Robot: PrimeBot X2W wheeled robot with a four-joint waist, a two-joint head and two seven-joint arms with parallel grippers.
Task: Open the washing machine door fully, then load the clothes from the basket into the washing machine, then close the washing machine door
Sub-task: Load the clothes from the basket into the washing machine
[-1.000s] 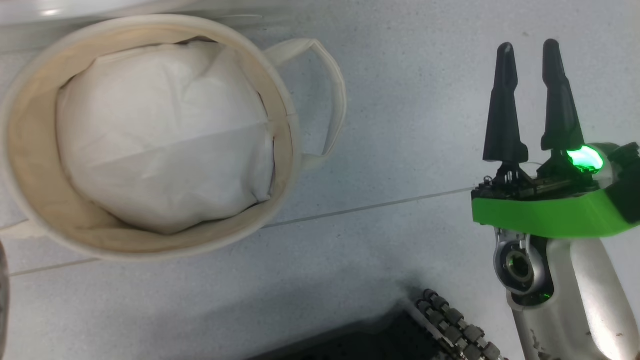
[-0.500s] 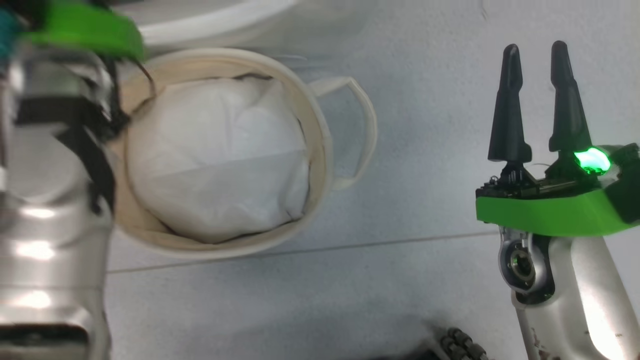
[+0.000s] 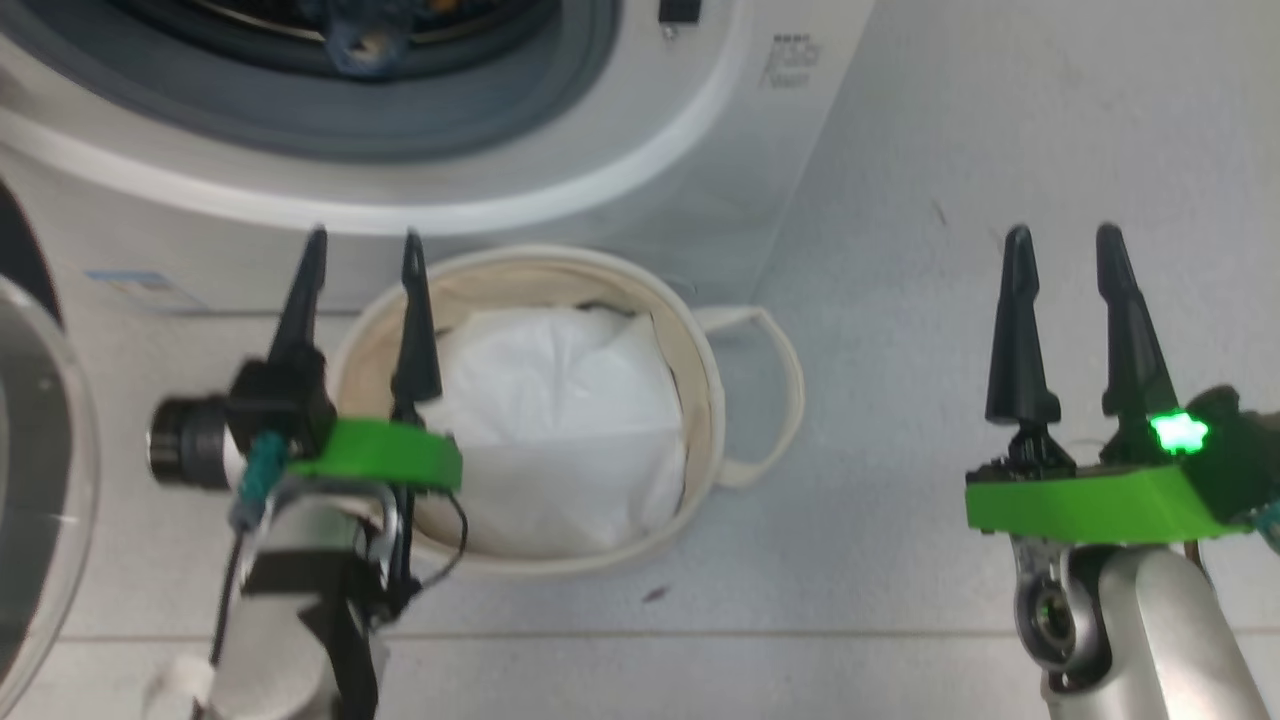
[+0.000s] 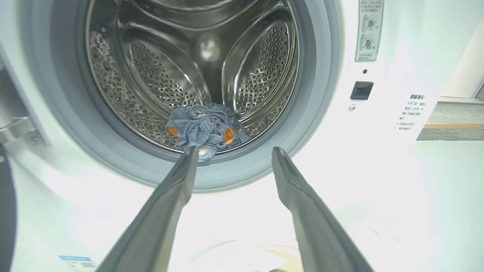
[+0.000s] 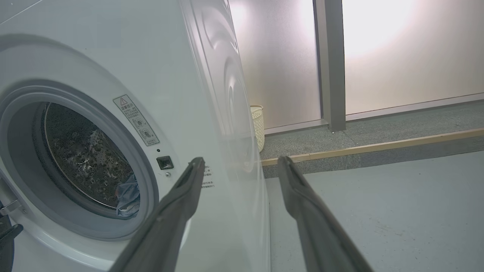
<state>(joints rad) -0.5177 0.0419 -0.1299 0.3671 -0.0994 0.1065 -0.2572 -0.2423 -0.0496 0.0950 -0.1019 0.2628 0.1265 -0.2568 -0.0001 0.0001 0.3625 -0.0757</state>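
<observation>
Hovering above the floor [image 3: 950,150], my left pincer [image 3: 363,240] stood wide apart and gripped nothing. In the head view its right finger crossed the nine o'clock rim of the basket [image 3: 706,400]. The basket sat just in front of the washing machine [image 3: 700,150], which rose at twelve o'clock. Inside it I saw a white lining sheet [image 3: 560,420], and one loop handle [image 3: 785,390] stuck out at three o'clock.

Along my left wrist view, the left pincer [image 4: 234,149] pointed at the lower lip of the drum [image 4: 151,75]. The clothes [image 4: 206,126], blue with orange patches, lay bunched at six o'clock inside the grey ring [image 4: 317,94], partly behind one fingertip. A dark latch slot [image 4: 361,90] sat at three o'clock of the mouth.

The door [image 3: 40,480] hung open at nine o'clock of the head view, its glass bowl close beside my left forearm.

My right pincer [image 3: 1063,232] was also spread and empty, well apart from the basket at three o'clock. Beyond it [image 5: 241,159] ran the machine's side panel, with a pale woven bin [image 5: 258,124] behind.
</observation>
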